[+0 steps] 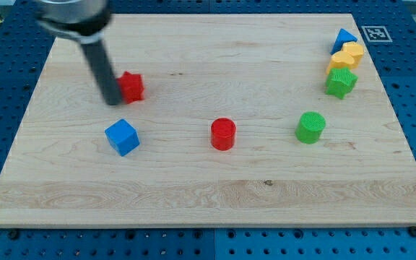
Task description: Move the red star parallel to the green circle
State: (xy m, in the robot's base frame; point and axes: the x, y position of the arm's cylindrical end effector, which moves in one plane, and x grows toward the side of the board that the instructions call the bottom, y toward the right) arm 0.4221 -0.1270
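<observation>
The red star (pixel 131 86) lies on the wooden board at the upper left. My tip (pixel 112 102) is right against the star's left side, touching or nearly touching it. The green circle (pixel 310 127) stands far to the view's right, lower than the star. The rod rises from the tip toward the view's top left and hides part of the board behind it.
A blue cube (pixel 122 136) lies just below my tip. A red cylinder (pixel 223 133) stands at the middle. At the upper right, a blue triangle (pixel 344 37), an orange block (pixel 352 52), a yellow block (pixel 340 63) and a green block (pixel 340 83) cluster near the board's edge (pixel 381 72).
</observation>
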